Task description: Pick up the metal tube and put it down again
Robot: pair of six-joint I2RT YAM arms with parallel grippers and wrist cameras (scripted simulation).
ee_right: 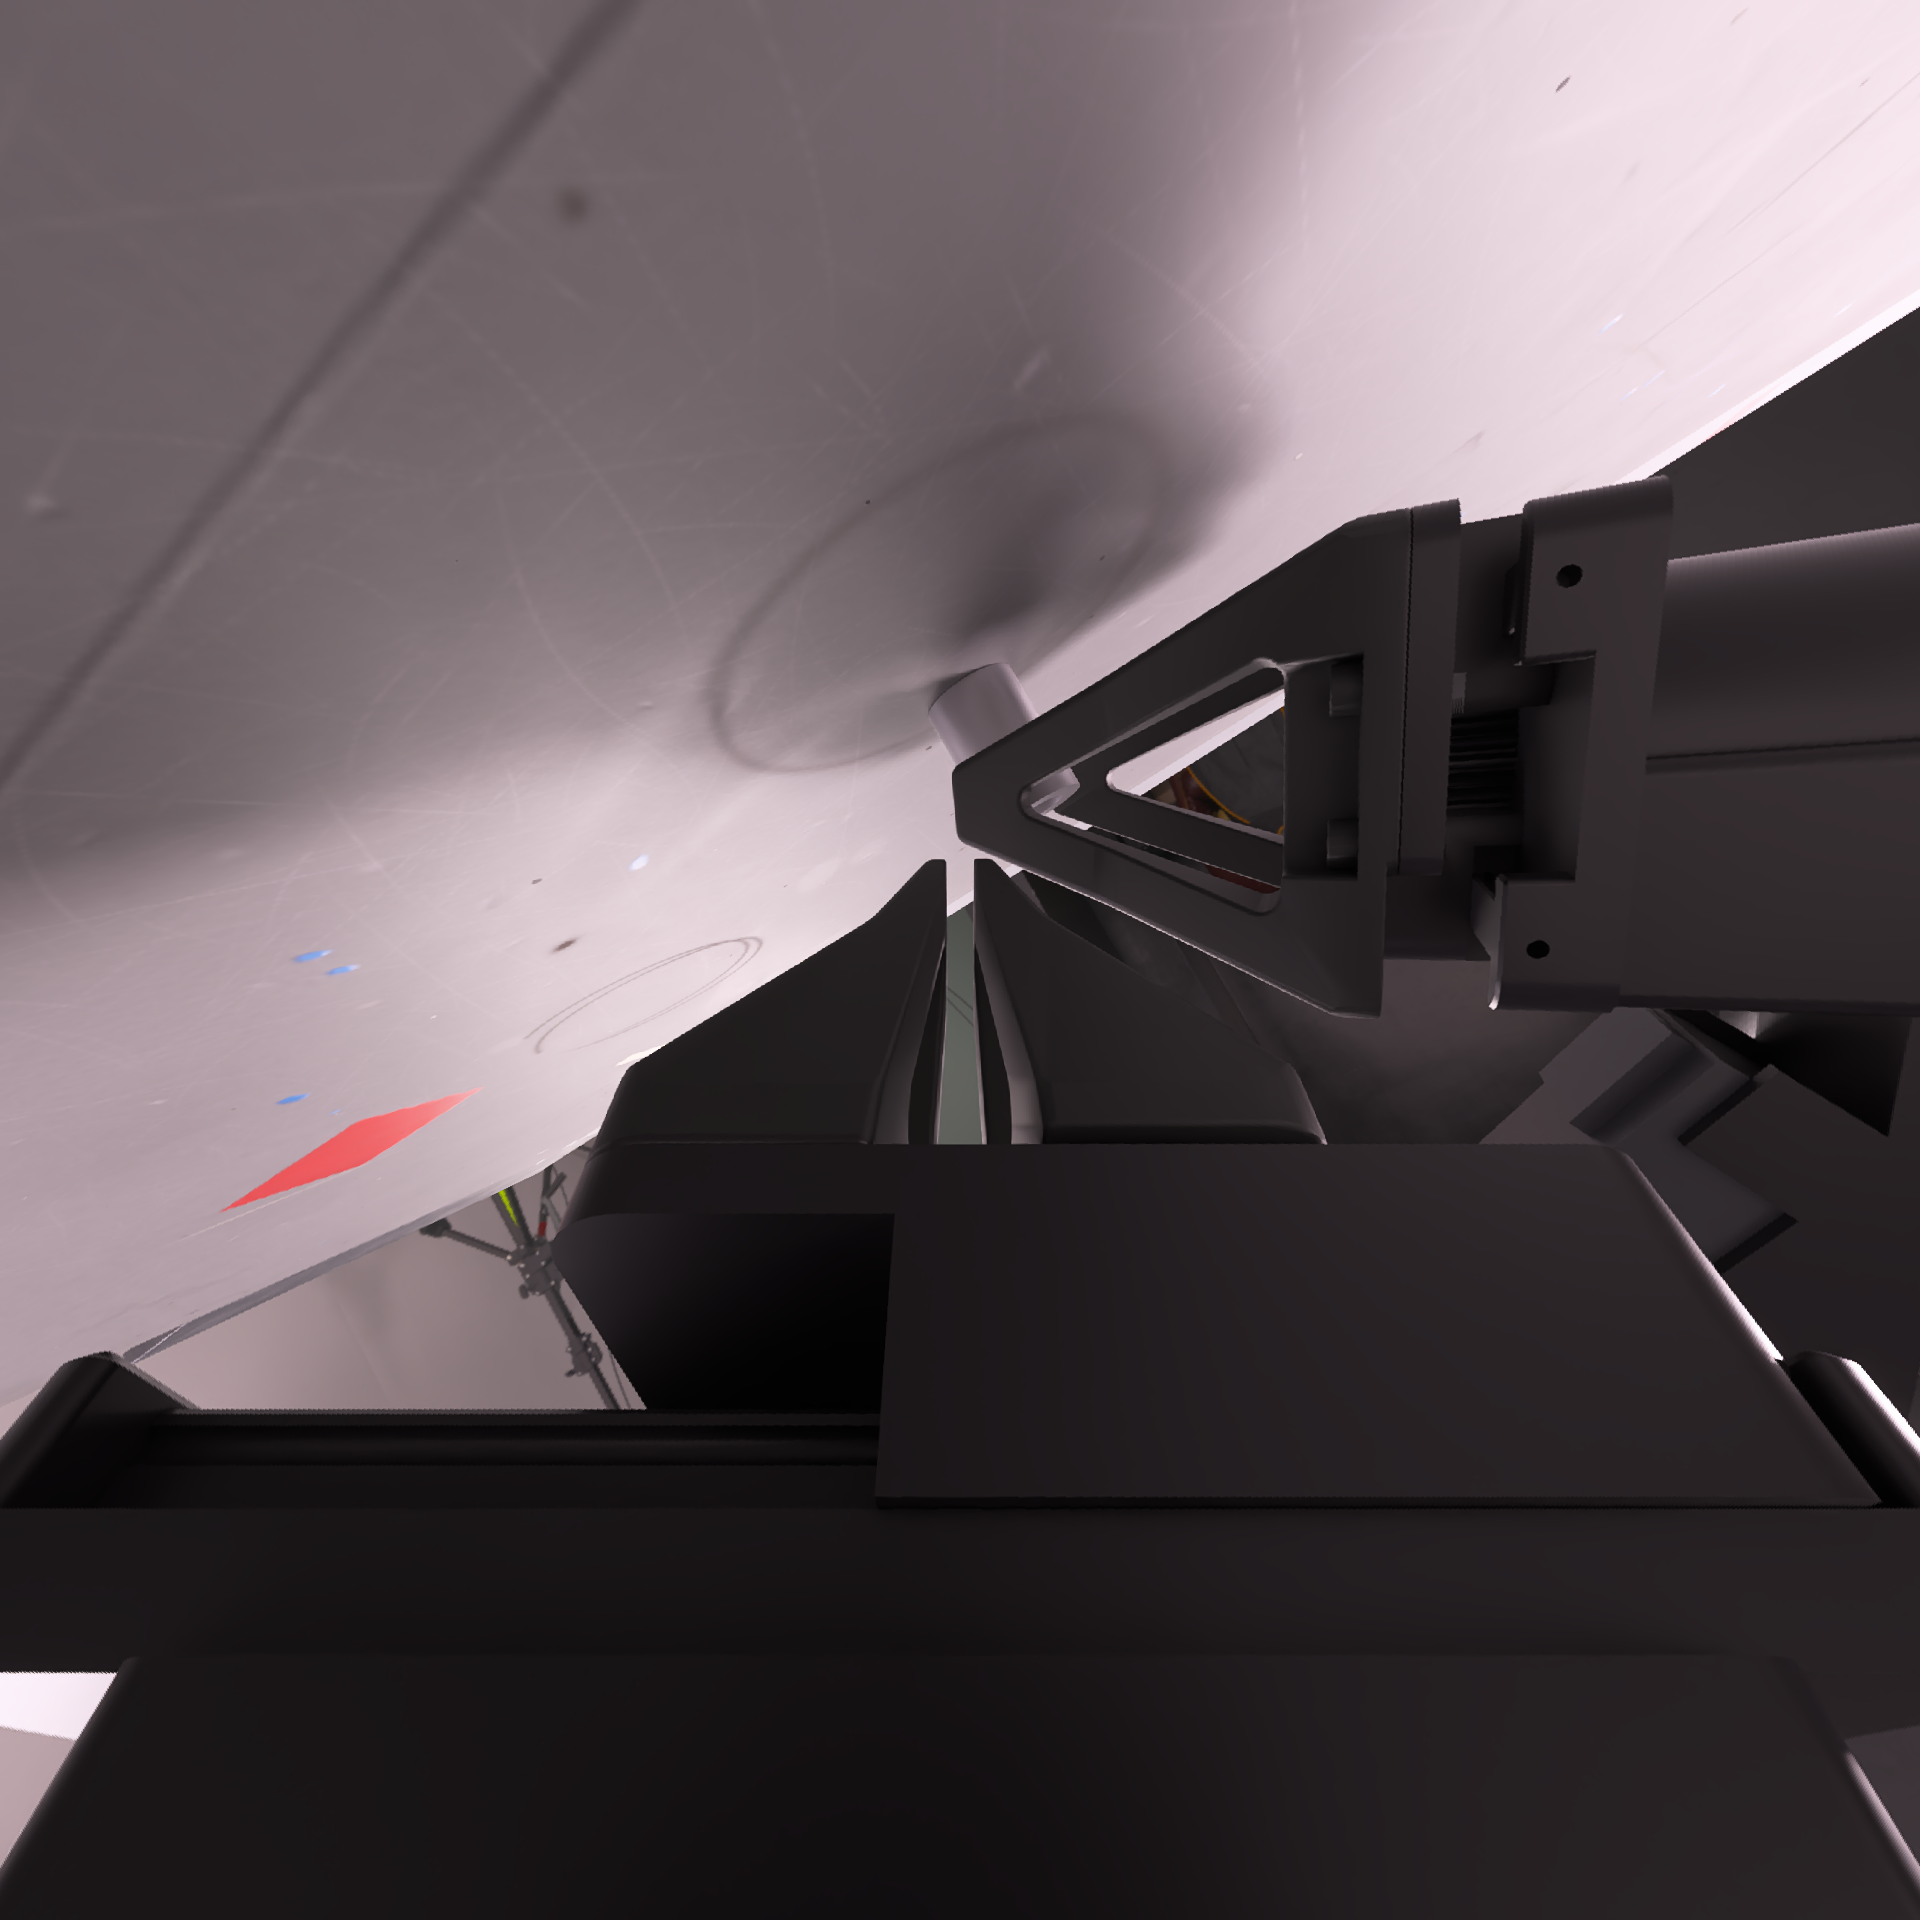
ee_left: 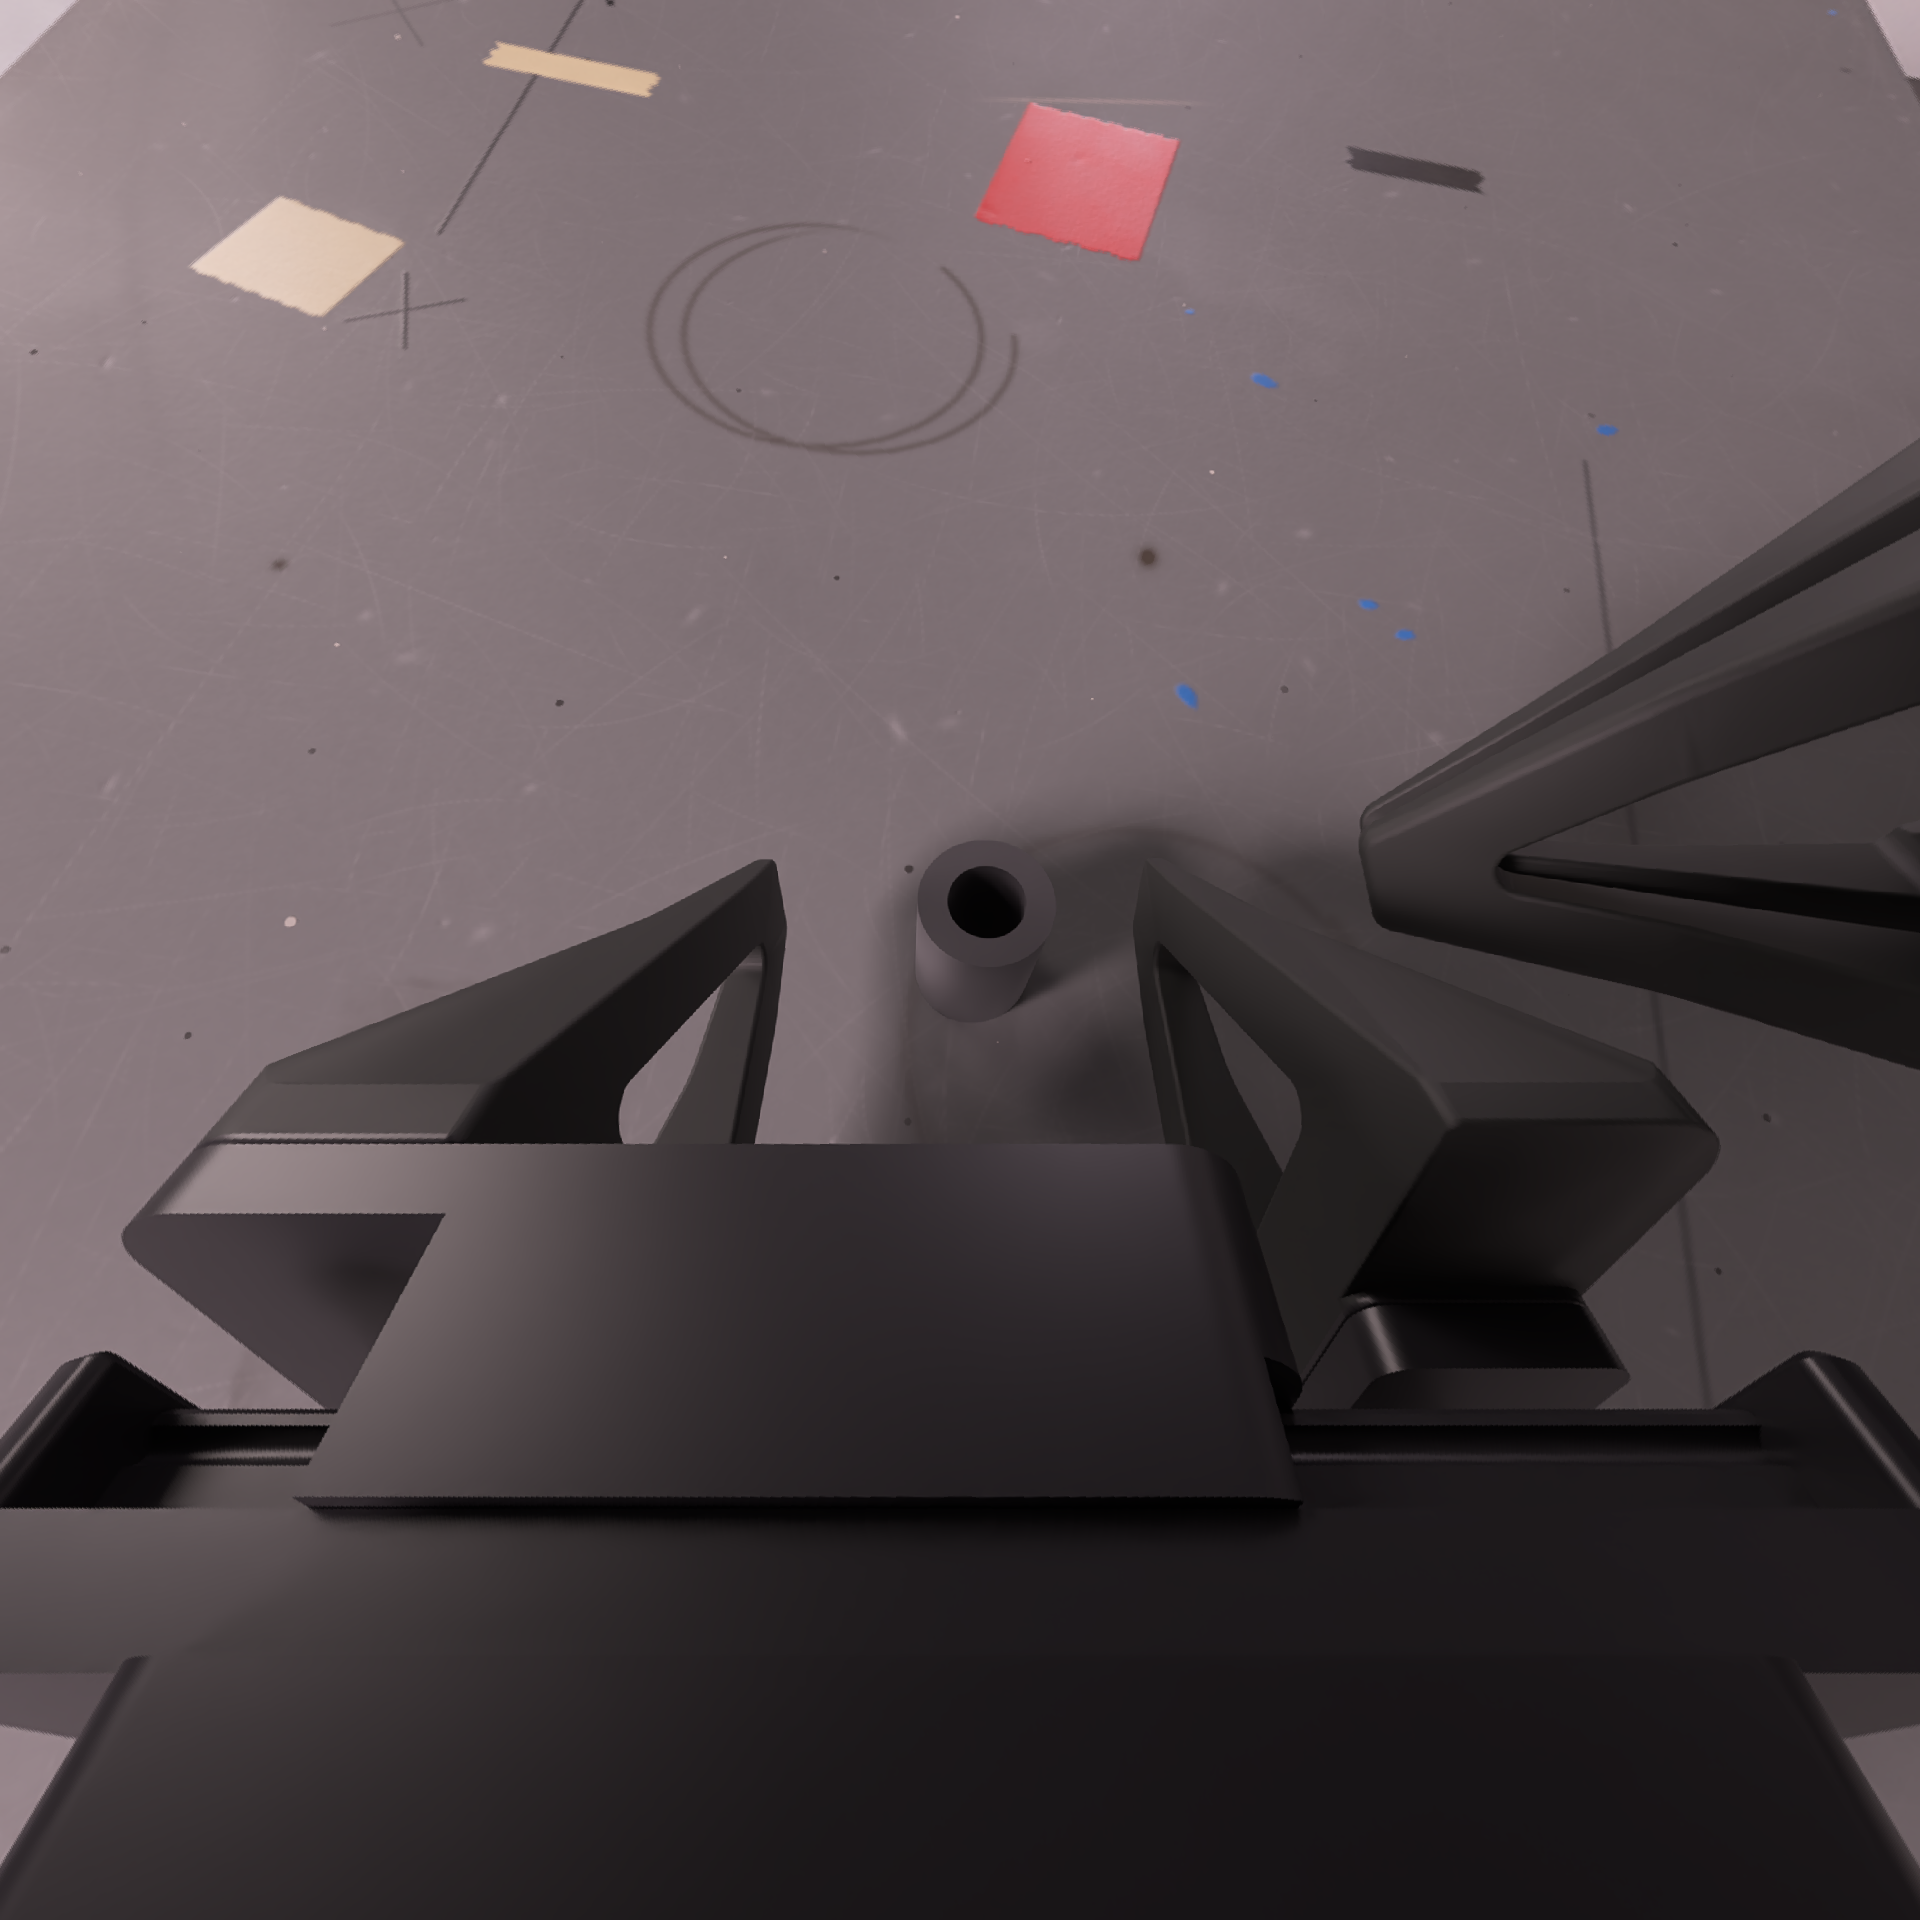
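Metal tube (ee_left: 985, 930) stands upright on the table (ee_left: 623, 623), centre frame, between the spread fingers of our left gripper (ee_left: 958, 883) — released, not touching. We'd centre, then close squarely on the wall. Right gripper (ee_right: 960, 868) clenched, empty — keep clear.

Left tool (ee_left: 956, 894) spread wide; right tool (ee_right: 960, 868) closed.

The metal tube (ee_left: 982, 928) stands upright on the table (ee_left: 623, 675) between the spread left pincer (ee_left: 958, 883) fingers.
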